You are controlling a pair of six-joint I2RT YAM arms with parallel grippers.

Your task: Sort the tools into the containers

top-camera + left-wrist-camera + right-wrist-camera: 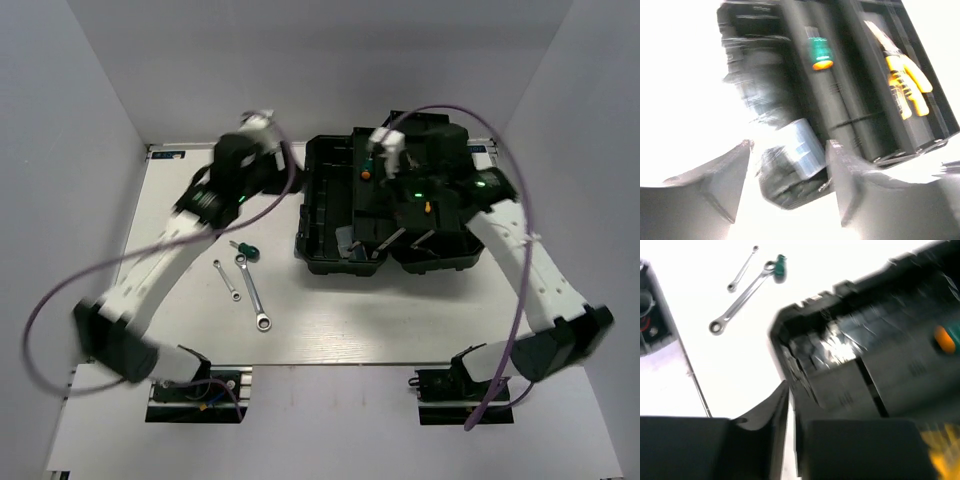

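Observation:
The black toolbox (330,215) lies open mid-table. A green-handled screwdriver (367,170) and yellow pliers (905,82) lie in its trays. On the table to its left are the second green screwdriver (245,249), the short wrench (226,279) and the long wrench (252,292). My left gripper (268,160) is blurred, raised by the toolbox's left end; it is open and empty (790,145). My right gripper (380,158) hovers over the toolbox's back left part. Its jaws (792,405) are closed to a thin slit with nothing between them. The second pliers are hidden.
White walls close in the table at the back and both sides. Purple cables loop from both arms, one over the toolbox (450,110). The right wrist view shows the wrenches (740,302) on the white table beyond the toolbox corner (785,335).

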